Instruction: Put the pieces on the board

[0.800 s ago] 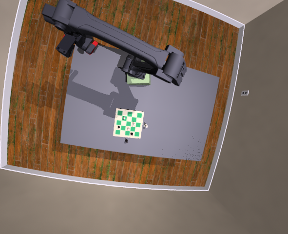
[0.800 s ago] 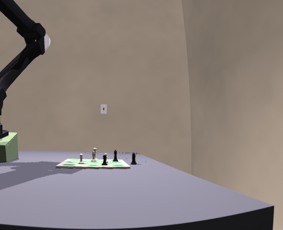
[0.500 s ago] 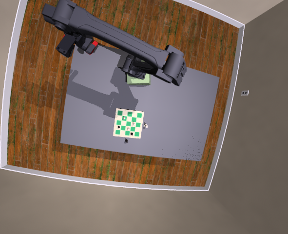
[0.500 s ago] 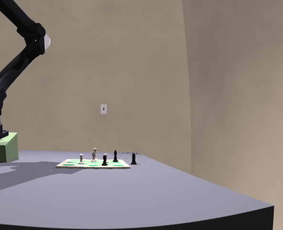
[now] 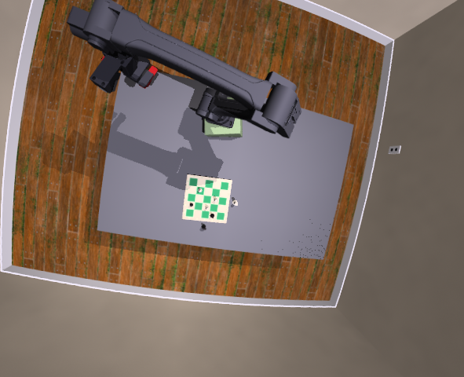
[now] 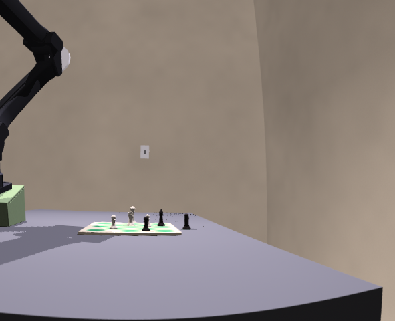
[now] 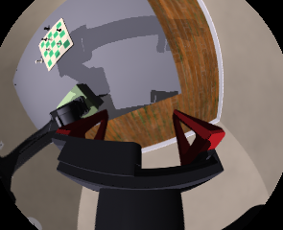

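Note:
The green and cream chessboard (image 5: 220,221) (image 6: 128,233) (image 7: 55,44) lies in the middle of the grey table. The white queen (image 5: 235,202) stands on the table just off the board's right edge. The black knight (image 5: 202,226) (image 6: 186,221) stands upright on the table just off the board's near edge. My gripper (image 5: 124,77) (image 7: 140,113) is open and empty. It is high up beyond the table's far left corner, over the wooden floor and far from the board. It is out of frame in the side view.
Three white pieces (image 5: 199,189) (image 5: 214,199) (image 5: 206,206) and two black pieces (image 5: 190,204) (image 5: 212,215) stand on the board. The arm's green pedestal (image 5: 235,130) (image 6: 5,207) stands at the back of the table (image 5: 297,182). The wooden floor (image 5: 61,162) surrounds the table.

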You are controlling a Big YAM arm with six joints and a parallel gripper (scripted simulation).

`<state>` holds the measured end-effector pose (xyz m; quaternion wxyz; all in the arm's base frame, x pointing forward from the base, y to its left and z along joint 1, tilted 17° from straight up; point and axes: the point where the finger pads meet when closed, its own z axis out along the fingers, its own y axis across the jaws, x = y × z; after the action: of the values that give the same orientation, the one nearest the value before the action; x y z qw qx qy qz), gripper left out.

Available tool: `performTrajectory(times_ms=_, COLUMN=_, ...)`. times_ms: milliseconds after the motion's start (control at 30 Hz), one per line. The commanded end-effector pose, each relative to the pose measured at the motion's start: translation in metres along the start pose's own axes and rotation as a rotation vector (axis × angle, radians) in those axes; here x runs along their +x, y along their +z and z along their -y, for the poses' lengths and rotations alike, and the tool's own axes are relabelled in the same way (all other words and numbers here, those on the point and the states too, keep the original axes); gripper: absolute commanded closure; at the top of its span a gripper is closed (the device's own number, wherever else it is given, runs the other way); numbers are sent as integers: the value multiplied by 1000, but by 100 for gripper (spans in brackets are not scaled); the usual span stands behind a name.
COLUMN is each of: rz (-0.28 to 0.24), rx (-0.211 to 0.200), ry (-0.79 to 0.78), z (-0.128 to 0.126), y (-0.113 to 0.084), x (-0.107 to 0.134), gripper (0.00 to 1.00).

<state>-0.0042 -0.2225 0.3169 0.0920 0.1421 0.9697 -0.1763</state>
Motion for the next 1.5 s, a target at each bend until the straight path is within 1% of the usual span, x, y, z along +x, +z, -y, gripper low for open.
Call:
performTrajectory(times_ms=0, rz=13, rx=38, ry=0, z=15, y=-11, x=-11, gripper=0)
performTrajectory(times_ms=133, rz=22, rx=29, ry=17, z=19, y=-9, x=-23, gripper=0)
performTrajectory(times_ms=233, rz=31, rx=16, ry=37, z=23, y=-6, x=-37, gripper=0)
performTrajectory(times_ms=300, rz=31, rx=16, ry=37, z=23, y=-6, x=-37, gripper=0)
performTrajectory(times_ms=400, rz=36, rx=-16, ry=67, z=22, y=5, x=-56, gripper=0)
performTrajectory(times_ms=500, rz=36, rx=-56, ry=103, z=18, y=19, x=-81, gripper=0)
performTrajectory(times_ms=533, rz=36, rx=-56, ry=103, z=18, y=19, x=-81, gripper=0)
performTrajectory(times_ms=567, rz=34, rx=-70, ry=116, z=16, y=24, x=-90, gripper=0)
performTrajectory(times_ms=600, rz=34, rx=-70, ry=116, z=16, y=24, x=-90, gripper=0)
performTrajectory(times_ms=633, rz=32, rx=-84, ry=129, z=13, y=29, x=-100, gripper=0)
performTrajectory(times_ms=667, rz=32, rx=-84, ry=129, z=13, y=29, x=-100, gripper=0)
performTrajectory(times_ms=733, rz=24, rx=-112, ry=157, z=5, y=40, x=-123, gripper=0)
performTrajectory(times_ms=767, rz=24, rx=-112, ry=157, z=5, y=40, x=-123, gripper=0)
performTrajectory(times_ms=800, rz=18, rx=-126, ry=171, z=-1, y=46, x=-135, gripper=0)
performTrajectory(times_ms=867, rz=18, rx=-126, ry=171, z=-1, y=46, x=-135, gripper=0)
performTrajectory(times_ms=900, rz=12, rx=-140, ry=186, z=-8, y=52, x=-147, gripper=0)
performTrajectory(times_ms=933, rz=12, rx=-140, ry=186, z=-8, y=52, x=-147, gripper=0)
performTrajectory(times_ms=967, rz=4, rx=-153, ry=200, z=-16, y=58, x=-160, gripper=0)
performTrajectory(times_ms=1000, rz=4, rx=-153, ry=200, z=-16, y=58, x=-160, gripper=0)
performTrajectory(times_ms=1033, rz=-5, rx=-165, ry=215, z=-25, y=63, x=-173, gripper=0)
performTrajectory(times_ms=1067, rz=-5, rx=-165, ry=215, z=-25, y=63, x=-173, gripper=0)
performTrajectory(times_ms=1100, rz=-14, rx=-176, ry=230, z=-35, y=69, x=-186, gripper=0)
performTrajectory(times_ms=1133, rz=-14, rx=-176, ry=230, z=-35, y=69, x=-186, gripper=0)
performTrajectory(times_ms=1167, rz=-24, rx=-186, ry=244, z=-47, y=75, x=-199, gripper=0)
performTrajectory(times_ms=1200, rz=-24, rx=-186, ry=244, z=-47, y=75, x=-199, gripper=0)
performTrajectory(times_ms=1233, rz=-35, rx=-194, ry=259, z=-60, y=80, x=-212, gripper=0)
performTrajectory(times_ms=1267, rz=-35, rx=-194, ry=259, z=-60, y=80, x=-212, gripper=0)
performTrajectory(times_ms=1300, rz=-47, rx=-201, ry=273, z=-74, y=85, x=-224, gripper=0)
performTrajectory(times_ms=1333, rz=-47, rx=-201, ry=273, z=-74, y=85, x=-224, gripper=0)
performTrajectory(times_ms=1367, rz=-58, rx=-207, ry=287, z=-89, y=90, x=-237, gripper=0)
performTrajectory(times_ms=1433, rz=-58, rx=-207, ry=287, z=-89, y=90, x=-237, gripper=0)
performTrajectory(times_ms=1467, rz=-70, rx=-211, ry=302, z=-106, y=94, x=-248, gripper=0)
